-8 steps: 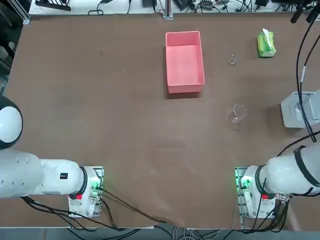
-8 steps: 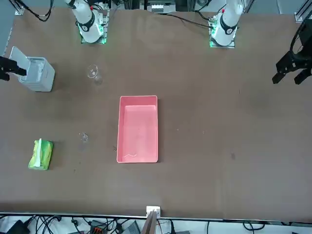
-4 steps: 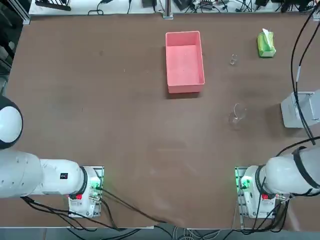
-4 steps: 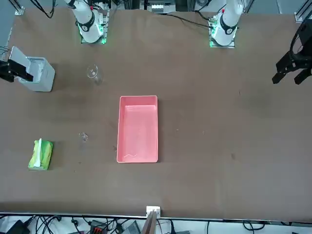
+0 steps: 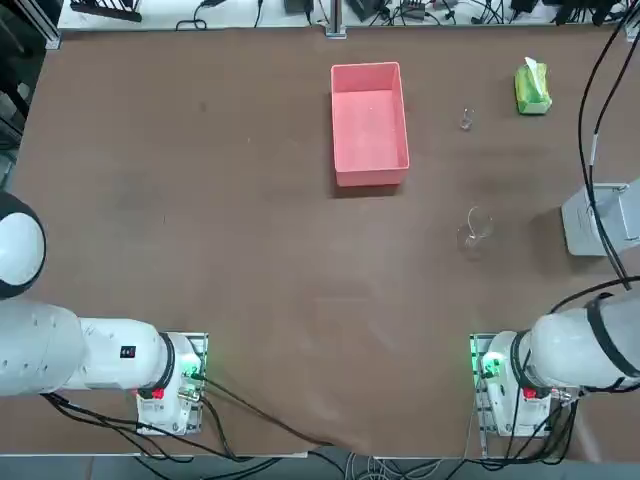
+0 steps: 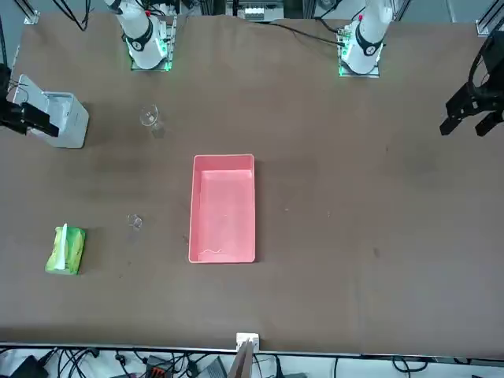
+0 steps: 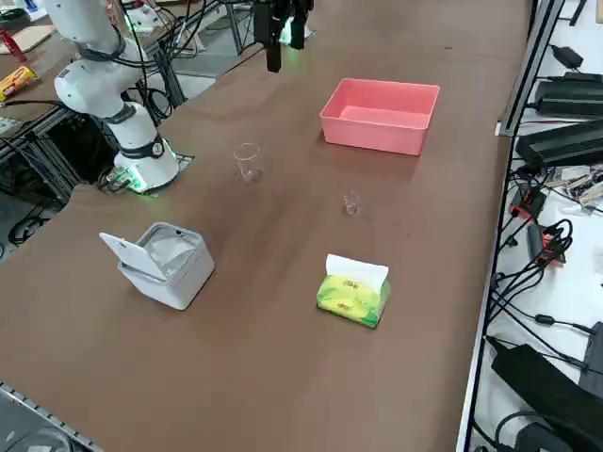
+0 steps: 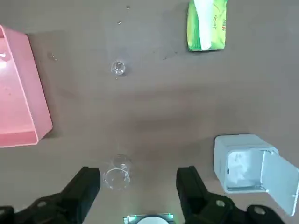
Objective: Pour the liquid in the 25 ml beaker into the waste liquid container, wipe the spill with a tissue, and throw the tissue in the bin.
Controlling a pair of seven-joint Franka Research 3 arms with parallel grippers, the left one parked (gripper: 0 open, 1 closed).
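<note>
The 25 ml beaker (image 8: pixel 118 68) is a tiny clear glass standing upright on the brown table, also visible in the top view (image 5: pixel 466 121) and the side view (image 7: pixel 351 202). My right gripper (image 8: pixel 138 186) hangs high over the table's right side with its fingers open and nothing between them. Straight below it are the larger spouted beaker (image 8: pixel 117 175) and the white bin (image 8: pixel 250 163), whose lid is open. A white tissue sheet sticks out of the green pack (image 8: pixel 207 24) beyond the tiny beaker. The pink tray (image 5: pixel 370 122) lies left of both beakers.
The right arm's base (image 5: pixel 510 385) sits at the near table edge, with its cables running past the bin (image 5: pixel 600 218). In the front view the gripper's dark body (image 6: pixel 24 118) overlaps the bin (image 6: pixel 63 118) at the picture's left edge. The table's far edge runs just behind the tray and the pack.
In the front view my right gripper has slid a little further into the picture, over the bin. Its cables have shifted slightly in the top view. Nothing on the table moved.
</note>
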